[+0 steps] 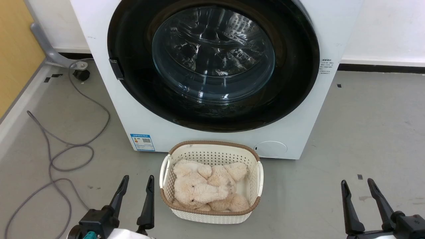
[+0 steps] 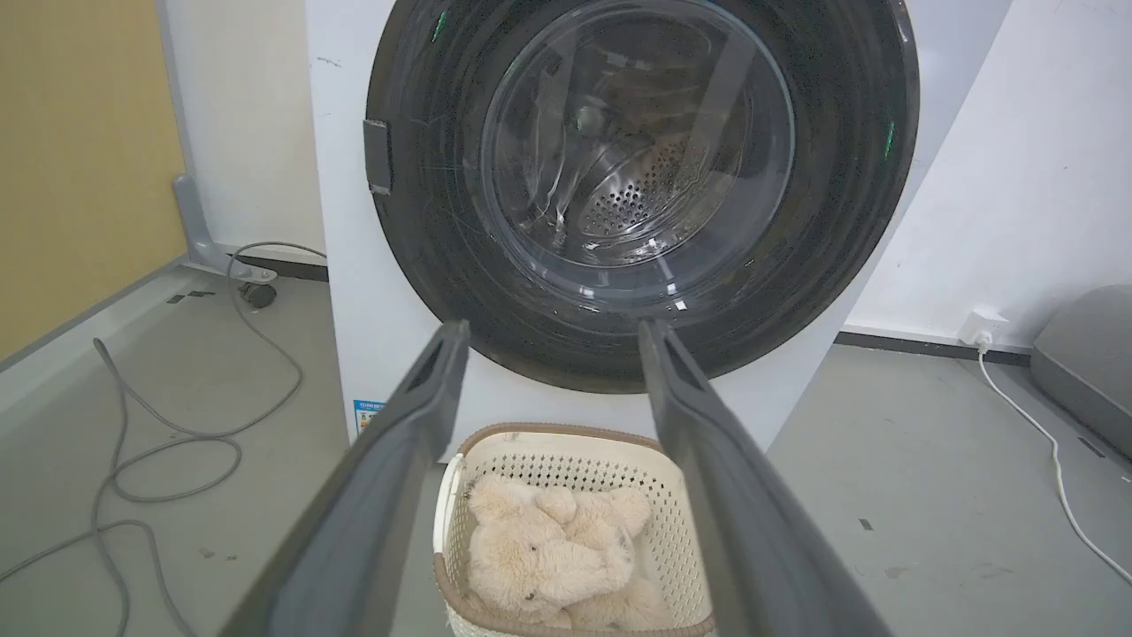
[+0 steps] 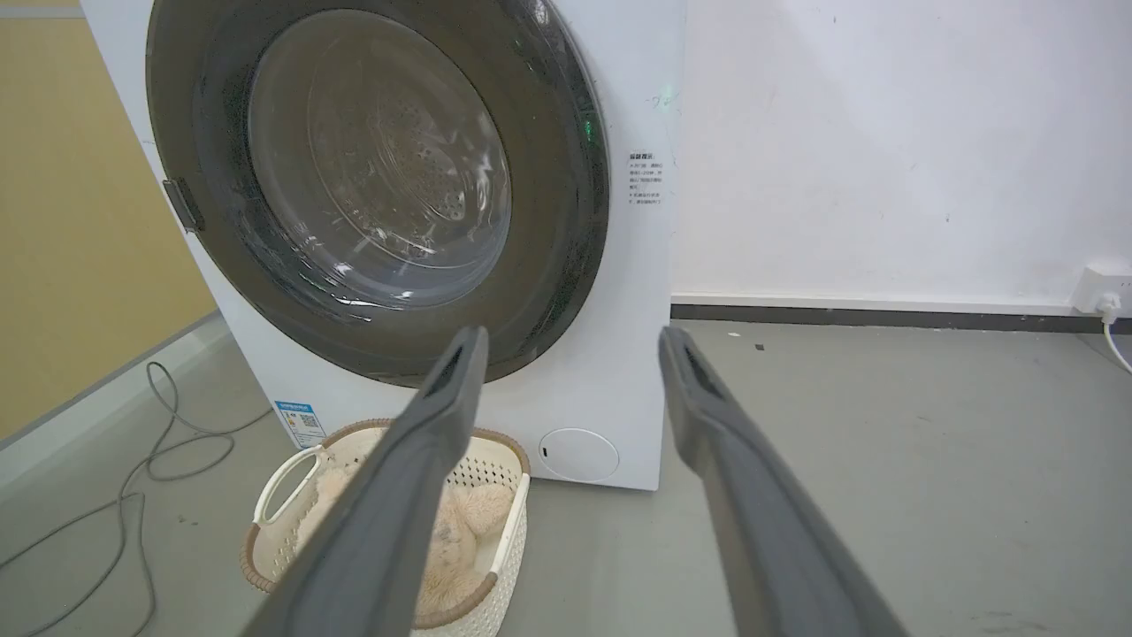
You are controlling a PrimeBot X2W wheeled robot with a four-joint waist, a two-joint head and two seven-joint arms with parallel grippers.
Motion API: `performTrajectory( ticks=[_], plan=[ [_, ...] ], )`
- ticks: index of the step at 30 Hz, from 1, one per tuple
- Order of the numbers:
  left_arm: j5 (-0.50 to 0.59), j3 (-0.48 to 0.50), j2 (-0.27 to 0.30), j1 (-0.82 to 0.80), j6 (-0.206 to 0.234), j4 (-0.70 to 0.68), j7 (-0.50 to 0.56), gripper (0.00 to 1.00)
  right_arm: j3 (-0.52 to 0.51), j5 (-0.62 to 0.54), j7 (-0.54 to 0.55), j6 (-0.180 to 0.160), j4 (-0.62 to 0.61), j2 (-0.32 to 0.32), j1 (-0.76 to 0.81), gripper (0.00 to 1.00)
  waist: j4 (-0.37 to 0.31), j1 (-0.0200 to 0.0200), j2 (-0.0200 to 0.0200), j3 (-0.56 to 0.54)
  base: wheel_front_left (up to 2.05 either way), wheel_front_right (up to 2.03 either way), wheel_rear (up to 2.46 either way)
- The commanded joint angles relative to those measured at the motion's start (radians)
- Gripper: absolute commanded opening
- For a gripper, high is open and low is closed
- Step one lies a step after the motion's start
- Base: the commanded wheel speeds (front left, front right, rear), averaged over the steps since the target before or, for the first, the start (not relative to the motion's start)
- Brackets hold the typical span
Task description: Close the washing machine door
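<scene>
The white washing machine (image 1: 308,109) (image 2: 354,292) (image 3: 632,372) stands ahead of me on the grey floor. Its round black-rimmed door (image 1: 139,76) (image 2: 840,221) (image 3: 566,177) lies flat against the front, and the perforated drum shows through the clear glass bowl. A small dark latch tab (image 1: 116,68) sits on the door's left rim. My left gripper (image 1: 137,181) (image 2: 548,336) is open at the lower left, well short of the machine. At the lower right my right gripper (image 1: 357,184) (image 3: 570,341) is open too, with nothing between its fingers.
A white perforated basket (image 1: 255,176) (image 2: 672,495) (image 3: 274,478) holding beige plush toys stands on the floor right before the machine, between my grippers. Grey cables (image 1: 66,146) loop over the floor at the left. A white wall and socket (image 3: 1097,287) lie to the right.
</scene>
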Motion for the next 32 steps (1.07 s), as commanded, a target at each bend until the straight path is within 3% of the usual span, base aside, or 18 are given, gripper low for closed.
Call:
performTrajectory(
  ticks=[1, 4, 5, 32],
  plan=[
    [0.009, -0.001, -0.001, 0.01, 0.002, -0.002, -0.004, 1.0, 0.0, 0.01, -0.006, -0.001, -0.008, 0.005, 0.015, 1.0, 0.0, 0.0001, 0.0, 0.0, 0.0, 0.0, 0.0],
    [0.011, -0.012, -0.001, 0.011, -0.001, -0.002, -0.004, 1.0, 0.001, 0.012, -0.007, -0.001, -0.01, 0.005, 0.016, 1.0, -0.001, 0.0001, 0.0, 0.001, 0.0, 0.0, 0.0],
    [0.007, -0.014, -0.001, 0.0, 0.0, 0.0, 0.0, 0.0, 0.0, 0.001, -0.003, 0.0, -0.003, 0.0, 0.003, 0.0, -0.001, 0.0001, 0.0, 0.001, 0.0, 0.0, 0.0],
    [0.044, -0.004, -0.001, -0.009, 0.021, -0.021, 0.048, 0.0, 0.016, -0.02, 0.044, 0.0, -0.01, 0.001, -0.02, 0.0, -0.008, 0.0001, 0.0, -0.002, 0.0, 0.0, 0.0]
  ],
)
